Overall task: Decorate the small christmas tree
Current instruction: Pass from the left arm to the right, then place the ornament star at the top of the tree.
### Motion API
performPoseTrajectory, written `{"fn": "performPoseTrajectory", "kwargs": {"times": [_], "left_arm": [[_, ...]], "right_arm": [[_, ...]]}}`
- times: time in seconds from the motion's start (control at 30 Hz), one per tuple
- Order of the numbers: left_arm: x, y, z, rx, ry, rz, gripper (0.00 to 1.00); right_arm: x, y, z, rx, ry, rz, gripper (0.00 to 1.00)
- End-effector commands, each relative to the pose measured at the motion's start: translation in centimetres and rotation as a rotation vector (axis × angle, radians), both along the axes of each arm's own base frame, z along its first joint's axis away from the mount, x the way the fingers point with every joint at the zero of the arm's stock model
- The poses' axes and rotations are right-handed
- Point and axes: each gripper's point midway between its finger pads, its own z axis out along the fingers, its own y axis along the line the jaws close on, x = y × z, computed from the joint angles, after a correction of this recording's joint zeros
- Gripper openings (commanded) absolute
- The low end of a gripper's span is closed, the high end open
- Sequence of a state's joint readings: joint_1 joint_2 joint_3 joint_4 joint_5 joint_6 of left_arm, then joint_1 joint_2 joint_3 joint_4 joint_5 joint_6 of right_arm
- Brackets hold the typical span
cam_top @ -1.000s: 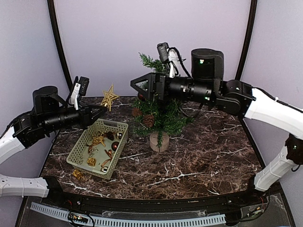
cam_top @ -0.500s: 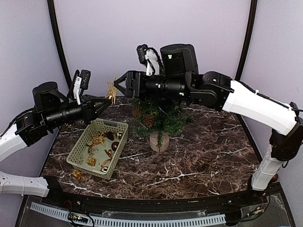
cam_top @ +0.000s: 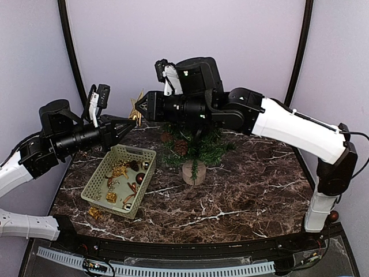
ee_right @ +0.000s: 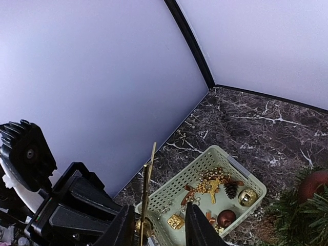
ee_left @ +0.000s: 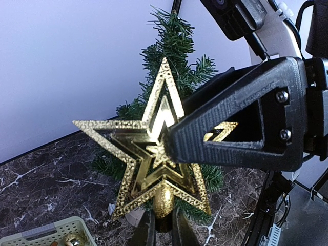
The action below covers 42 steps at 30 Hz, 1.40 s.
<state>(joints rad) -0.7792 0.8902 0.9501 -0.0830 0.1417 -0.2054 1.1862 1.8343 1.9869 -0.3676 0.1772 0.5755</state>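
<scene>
A: left gripper [ee_left: 163, 228] is clenched on the stem of the gold star [ee_left: 154, 154], holding it upright in mid-air, left of the tree. right gripper [ee_right: 161, 228] straddles the star edge-on, jaws apart, with a gap showing on one side. No clamp visible.
B: Risk?
A: The handover. If the right one pinches an outer point rather than the body, the star likely twists against the left's hold. If the left lets go early, it drops into the basket [cam_top: 92, 190] or onto the table [cam_top: 253, 190].
B: Tree?
A: small christmas tree [cam_top: 196, 147] stands upright on its wooden base mid-table, just right of the basket and under the right arm. The forearm sits close over the top branches, so a low swing could tip it.
B: Fit?
A: The stem must stay free. A grip too near it would block seating on the tip.
</scene>
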Motion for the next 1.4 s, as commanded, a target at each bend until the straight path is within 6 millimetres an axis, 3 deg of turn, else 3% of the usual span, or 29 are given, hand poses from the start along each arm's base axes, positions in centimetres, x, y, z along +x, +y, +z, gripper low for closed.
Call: {"fn": "performPoseTrajectory", "kwargs": {"times": [0.0, 0.37, 0.5, 0.57, 0.63, 0.67, 0.77, 0.87, 0.97, 1.0, 1.03, 1.07, 1.1, 1.27, 1.37], "left_arm": [[0.0, -0.2, 0.5, 0.000, -0.030, -0.006, 0.06], [0.2, -0.7, -0.1, 0.011, -0.009, -0.016, 0.10], [0.2, -0.6, 0.0, 0.013, -0.014, -0.013, 0.23], [0.1, -0.4, 0.2, 0.014, -0.018, -0.008, 0.34], [0.0, 0.1, 0.3, 0.018, -0.018, 0.006, 0.54], [0.0, 0.3, 0.3, 0.020, -0.019, 0.016, 0.58], [-0.3, 1.4, 0.1, 0.026, -0.004, 0.050, 0.71], [-0.2, 1.9, 0.0, 0.025, 0.035, 0.076, 0.76], [1.0, 0.5, -0.4, 0.058, 0.102, 0.075, 0.76], [1.2, 0.2, 0.9, 0.044, 0.104, 0.072, 0.76], [2.0, -0.9, 0.2, 0.063, 0.131, 0.057, 0.75], [2.1, -1.4, 2.0, 0.037, 0.111, 0.045, 0.75], [2.6, -2.5, 1.7, 0.045, 0.125, 0.019, 0.74], [5.2, -6.0, 5.7, -0.009, 0.075, -0.039, 0.72], [6.3, -7.2, 6.9, -0.045, 0.067, -0.062, 0.72]], "right_arm": [[-0.4, 0.5, 1.9, 0.049, -0.032, 0.002, 0.30], [-0.5, -0.2, 2.7, 0.114, -0.058, -0.015, 0.04], [-0.7, -0.8, 3.3, 0.128, -0.074, -0.018, 0.00], [-0.9, -1.5, 3.9, 0.144, -0.092, -0.020, 0.00], [-1.4, -2.4, 5.0, 0.168, -0.127, -0.006, 0.00], [-1.8, -2.9, 5.5, 0.176, -0.142, 0.001, 0.00], [-2.9, -5.4, 7.5, 0.191, -0.211, 0.005, 0.00], [-3.5, -8.7, 9.5, 0.180, -0.283, -0.041, 0.00], [-3.0, -12.6, 11.2, 0.129, -0.351, -0.141, 0.00], [-2.6, -13.7, 11.4, 0.104, -0.369, -0.187, 0.00], [-2.2, -15.0, 11.8, 0.084, -0.387, -0.237, 0.00], [-2.0, -15.8, 12.1, 0.070, -0.407, -0.266, 0.00], [-1.7, -16.5, 12.5, 0.058, -0.425, -0.292, 0.00], [0.6, -17.9, 13.4, 0.001, -0.488, -0.362, 0.00], [2.2, -18.0, 13.6, 0.000, -0.502, -0.364, 0.00]]}}
